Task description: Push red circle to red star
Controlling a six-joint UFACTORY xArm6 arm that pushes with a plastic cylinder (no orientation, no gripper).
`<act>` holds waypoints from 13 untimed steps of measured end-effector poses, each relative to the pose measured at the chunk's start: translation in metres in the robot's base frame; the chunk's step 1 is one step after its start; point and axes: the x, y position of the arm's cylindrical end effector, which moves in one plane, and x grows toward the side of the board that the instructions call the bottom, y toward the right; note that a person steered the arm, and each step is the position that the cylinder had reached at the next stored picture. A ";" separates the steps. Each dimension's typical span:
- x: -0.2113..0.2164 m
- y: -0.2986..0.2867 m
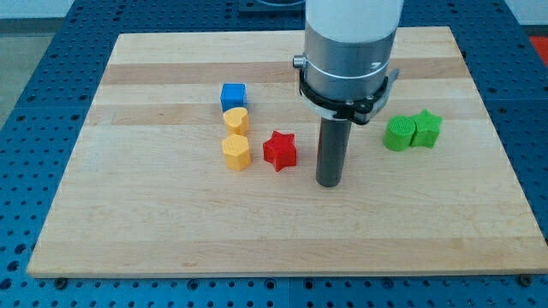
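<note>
The red star (279,151) lies on the wooden board (154,231), a little left of centre. My tip (329,183) rests on the board just to the star's right and slightly lower in the view, a small gap apart. A thin sliver of red (318,147) shows at the rod's left edge. It seems to be the red circle, almost wholly hidden behind the rod, so I cannot make out its shape.
A blue cube (233,95), a yellow heart (236,120) and a yellow hexagon (236,152) stand in a column left of the star. Two green blocks (398,134) (426,128) touch each other at the right. The arm's wide body hangs over the board's top centre.
</note>
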 end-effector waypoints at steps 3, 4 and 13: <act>-0.029 0.056; -0.037 0.056; -0.039 0.020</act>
